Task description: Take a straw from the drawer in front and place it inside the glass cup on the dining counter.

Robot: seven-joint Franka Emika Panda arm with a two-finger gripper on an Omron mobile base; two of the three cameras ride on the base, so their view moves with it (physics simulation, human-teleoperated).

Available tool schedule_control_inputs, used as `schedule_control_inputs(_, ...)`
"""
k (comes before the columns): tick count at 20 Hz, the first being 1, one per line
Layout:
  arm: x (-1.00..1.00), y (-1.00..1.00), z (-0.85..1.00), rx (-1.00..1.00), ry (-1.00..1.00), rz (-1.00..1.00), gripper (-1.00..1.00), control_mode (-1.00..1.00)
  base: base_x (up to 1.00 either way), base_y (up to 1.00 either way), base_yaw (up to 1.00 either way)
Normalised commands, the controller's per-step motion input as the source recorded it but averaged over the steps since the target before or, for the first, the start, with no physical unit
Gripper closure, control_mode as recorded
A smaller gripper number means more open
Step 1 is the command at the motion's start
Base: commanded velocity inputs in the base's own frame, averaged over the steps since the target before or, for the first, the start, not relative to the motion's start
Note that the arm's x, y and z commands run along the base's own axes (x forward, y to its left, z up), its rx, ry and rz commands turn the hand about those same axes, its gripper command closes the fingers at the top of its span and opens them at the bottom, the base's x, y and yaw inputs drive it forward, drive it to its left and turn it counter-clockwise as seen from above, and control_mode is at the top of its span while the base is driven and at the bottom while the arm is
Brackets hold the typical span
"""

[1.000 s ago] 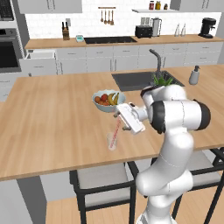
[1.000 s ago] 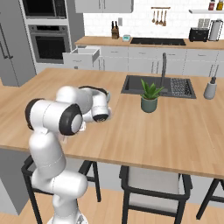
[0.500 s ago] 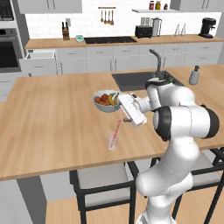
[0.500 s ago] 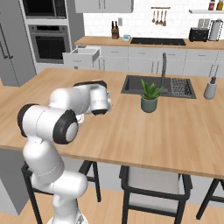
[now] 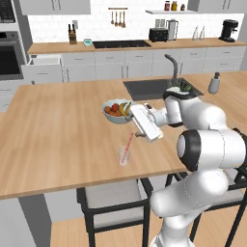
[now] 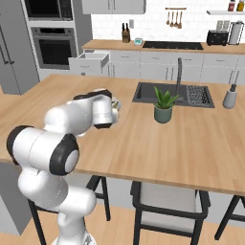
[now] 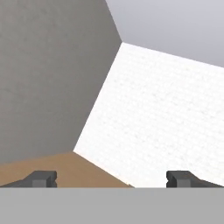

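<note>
Dining counter [image 5: 58, 130]: gripper [image 7: 111, 178] wide open, empty.

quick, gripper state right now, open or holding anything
Gripper: open, fingertips wide apart, nothing between them. The straw stands in the glass cup.

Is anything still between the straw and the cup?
No. The straw already stands tilted inside the cup on the dining counter. The open gripper holds nothing.
</note>
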Motion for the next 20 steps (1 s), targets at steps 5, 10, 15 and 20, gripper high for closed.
schedule_control_inputs(5, -0.43, 0.02, 0.01, -0.04, 0.0, -0.07, -1.0, -1.0, 0.0, 0.0, 0.0)
schedule_control_inputs(10, -0.43, 0.01, 0.11, -0.04, 0.0, -0.07, -1.0, -1.0, 0.0, 0.0, 0.0)
schedule_control_inputs(15, -0.43, 0.0, 0.23, -0.05, 0.0, -0.07, -1.0, -1.0, 0.0, 0.0, 0.0)
schedule_control_inputs(20, -0.39, 0.0, 0.14, -0.04, 0.0, -0.06, -1.0, -1.0, 0.0, 0.0, 0.0)
